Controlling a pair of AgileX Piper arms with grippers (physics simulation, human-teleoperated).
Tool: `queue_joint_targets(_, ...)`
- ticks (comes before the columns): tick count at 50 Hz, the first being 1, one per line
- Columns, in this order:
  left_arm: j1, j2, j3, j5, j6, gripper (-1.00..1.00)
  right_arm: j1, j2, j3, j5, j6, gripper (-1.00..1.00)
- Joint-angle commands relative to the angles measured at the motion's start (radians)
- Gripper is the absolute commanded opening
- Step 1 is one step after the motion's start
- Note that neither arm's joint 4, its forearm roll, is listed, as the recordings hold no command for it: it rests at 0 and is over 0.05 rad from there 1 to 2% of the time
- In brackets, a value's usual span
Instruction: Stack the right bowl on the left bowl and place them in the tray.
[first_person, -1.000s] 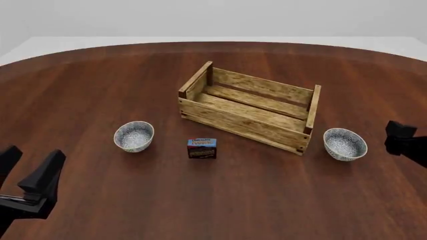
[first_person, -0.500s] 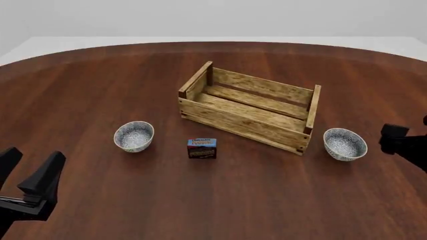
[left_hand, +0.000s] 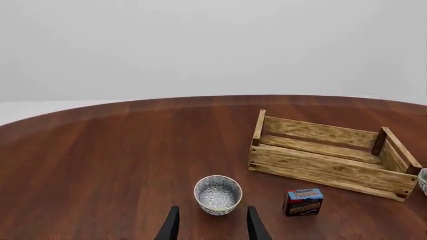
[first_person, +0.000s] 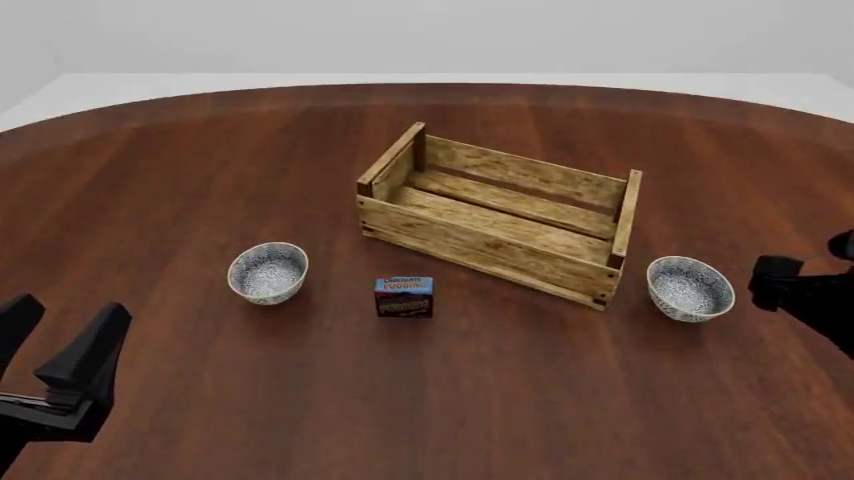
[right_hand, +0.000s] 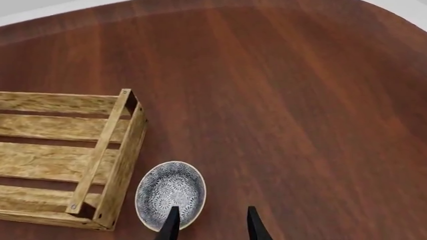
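**Both grippers open and empty; bowls apart on the table**

The right gripper (right_hand: 210, 225) has its fingers spread with nothing between them; in the right wrist view one fingertip (right_hand: 172, 220) overlaps the near rim of the right bowl (right_hand: 171, 194), the other lies over bare table; whether that fingertip touches the bowl cannot be told. In the front view the right gripper (first_person: 801, 285) sits at the right edge, just beside the right bowl (first_person: 690, 288); this bowl stands upright on the table (first_person: 467, 400), just off the tray's right end.

The left gripper (first_person: 60, 345) is at the lower left of the front view, fingers wide apart, holding nothing; the left wrist view shows its fingertips (left_hand: 171, 225) near the left bowl (left_hand: 218, 194), not touching it. The left bowl (first_person: 268, 272) stands upright, well apart from the right bowl.

The tray (first_person: 497, 215) sits between and behind the two bowls, set at an angle, with nothing inside; a small dark pudding box (first_person: 403, 297) stands between the left bowl and the tray's front wall.
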Motion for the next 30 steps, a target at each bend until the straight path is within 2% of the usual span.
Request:
queue_joint_targets(1, -0.001, 0.013, -0.004, -0.004, -0.014, 1.00, -0.002, 0.054, -0.008, -0.034, -0.002, 1.00)
queue_joint_targets(30, 0.004, -0.024, -0.012, 0.042, -0.017, 1.00, 0.022, 0.220, -0.031, -0.147, -0.004, 1.00)
